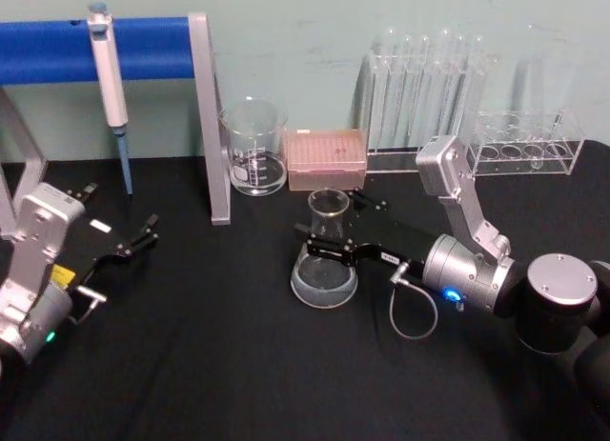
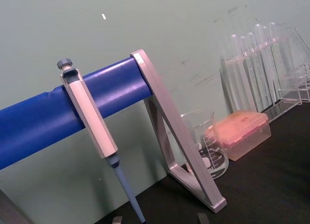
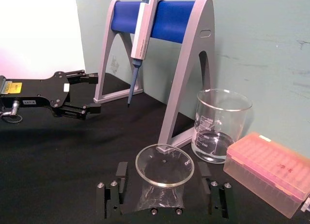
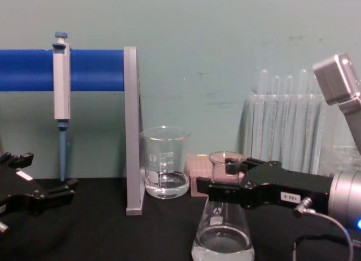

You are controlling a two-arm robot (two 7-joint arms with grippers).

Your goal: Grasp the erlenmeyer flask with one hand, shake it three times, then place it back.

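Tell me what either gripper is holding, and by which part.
Nothing held. The right gripper straddles the flask at its neck, fingers open with gaps; the left gripper is open, parked at left.

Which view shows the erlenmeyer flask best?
The chest view: the erlenmeyer flask stands side-on, liquid visible, the right gripper at its neck. The head view gives it from above; the right wrist view looks down into its mouth, fingers apart on either side. The left gripper idles open at the left.
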